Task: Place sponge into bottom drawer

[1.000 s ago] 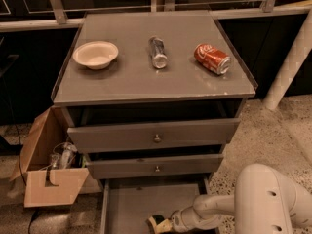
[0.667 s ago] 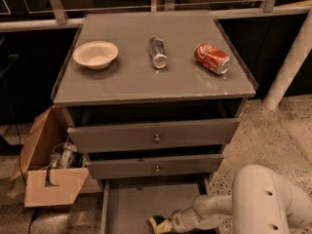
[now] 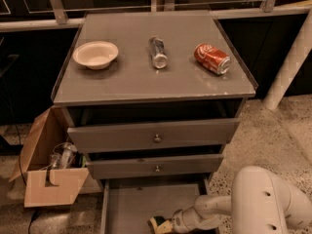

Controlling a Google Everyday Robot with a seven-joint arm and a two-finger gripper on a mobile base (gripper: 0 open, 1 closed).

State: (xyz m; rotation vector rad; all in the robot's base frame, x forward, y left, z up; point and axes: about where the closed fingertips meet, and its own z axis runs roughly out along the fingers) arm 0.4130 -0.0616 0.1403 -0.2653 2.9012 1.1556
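Standing centre: cabinet [image 3: 146,84], carrying bowl [image 3: 95,54], can [image 3: 212,58] and bottle [image 3: 157,52] on top | arm [image 3: 265,204] is reaching in from lower right | bottom drawer [image 3: 129,204] is sitting pulled open | gripper [image 3: 168,224] is hanging over drawer's front floor, grip state cannot tell | sponge [image 3: 156,223] is sitting at gripper's tip, within drawer

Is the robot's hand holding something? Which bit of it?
The gripper, down in the bottom drawer, has the sponge at its tip. Whether it's gripped, and where, can't be told.
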